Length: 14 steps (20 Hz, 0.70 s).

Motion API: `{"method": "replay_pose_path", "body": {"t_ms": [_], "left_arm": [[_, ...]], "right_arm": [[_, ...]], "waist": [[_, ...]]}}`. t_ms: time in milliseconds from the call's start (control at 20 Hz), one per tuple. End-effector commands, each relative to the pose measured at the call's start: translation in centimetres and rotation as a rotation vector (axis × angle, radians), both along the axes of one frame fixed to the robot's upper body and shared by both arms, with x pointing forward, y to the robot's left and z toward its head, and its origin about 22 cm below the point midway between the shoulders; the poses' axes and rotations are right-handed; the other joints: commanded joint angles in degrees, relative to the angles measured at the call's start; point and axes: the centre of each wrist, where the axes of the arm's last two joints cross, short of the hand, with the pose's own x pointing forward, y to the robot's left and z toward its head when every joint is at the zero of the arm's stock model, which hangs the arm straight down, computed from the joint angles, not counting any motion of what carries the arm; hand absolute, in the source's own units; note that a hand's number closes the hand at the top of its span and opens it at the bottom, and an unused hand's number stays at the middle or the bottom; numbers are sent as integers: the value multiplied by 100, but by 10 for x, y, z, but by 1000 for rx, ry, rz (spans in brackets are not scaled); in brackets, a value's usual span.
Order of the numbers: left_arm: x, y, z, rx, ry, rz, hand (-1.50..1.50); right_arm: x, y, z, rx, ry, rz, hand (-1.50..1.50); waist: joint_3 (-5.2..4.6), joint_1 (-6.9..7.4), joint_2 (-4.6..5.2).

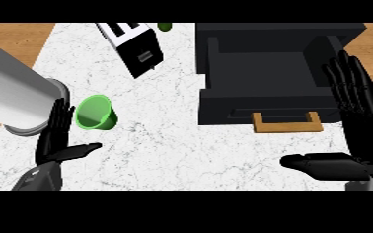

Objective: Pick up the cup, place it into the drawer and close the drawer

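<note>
Green cup sits on the white marble counter, mouth showing from above, looks a bit tilted. It's on the thumb side of the left hand, level with the fingertips and just beside them. Can't tell if there's contact.

Left hand: spread flat, fingers straight and pointing away from the robot, thumb stuck out sideways under the cup. Nothing in it.

Grey metal cylinder on the other side of that hand, right against the backs of the fingers in this view.

Right hand: also spread wide, fingers straight, thumb pointing inward toward the left hand. Nothing in it. The fingers overlap the outer edge of the black drawer, which is pulled out with the cavity exposed. Nothing visible inside.

Wooden drawer handle is on the thumb side of the right hand, just beyond the thumb tip.

Cup vs right hand: well apart, with a stretch of counter between them. Cup is outside the drawer, on the side away from the right hand.

Beyond the left hand's fingertips, past the cup: black-and-white toaster-like box, lying askew. Small green object just past it, too small to identify.
</note>
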Motion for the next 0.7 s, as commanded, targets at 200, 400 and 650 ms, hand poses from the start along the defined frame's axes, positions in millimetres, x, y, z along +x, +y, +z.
{"method": "replay_pose_path", "body": {"t_ms": [200, 400, 650], "left_arm": [[2, 15, 5, 4, -48, -18, -150], [2, -1, -2, 4, -44, -40, -150], [-2, -2, -6, -21, -55, -40, -150]], "right_arm": [[17, 3, -3, -16, -8, 5, -150], [-1, 16, -4, 9, -5, 34, -150], [8, 7, 3, 17, 2, 18, -150]], "waist": [[-11, -39, 35], [-15, -89, 40], [-13, -56, 33]]}}
